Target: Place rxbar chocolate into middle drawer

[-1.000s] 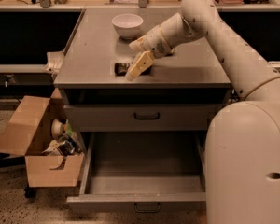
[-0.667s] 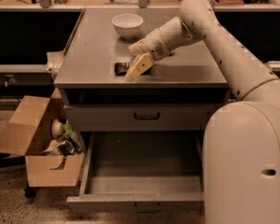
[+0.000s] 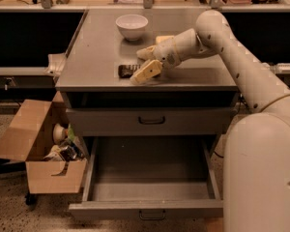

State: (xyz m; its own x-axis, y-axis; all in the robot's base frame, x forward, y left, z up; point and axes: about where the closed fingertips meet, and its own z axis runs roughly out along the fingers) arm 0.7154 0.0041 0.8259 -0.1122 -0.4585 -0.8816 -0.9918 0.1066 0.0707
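camera view | end effector [image 3: 145, 63] at rxbar chocolate [image 3: 127, 70] | jaws spread apart | lower jaw overlaps bar's right end

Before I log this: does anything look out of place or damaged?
Nothing stands out. The gripper is at the rxbar chocolate on the cabinet top; the middle drawer stands open, as the task needs.

Middle drawer [image 3: 146, 209] open below end effector [image 3: 141, 64] at tabletop [image 3: 96, 57].
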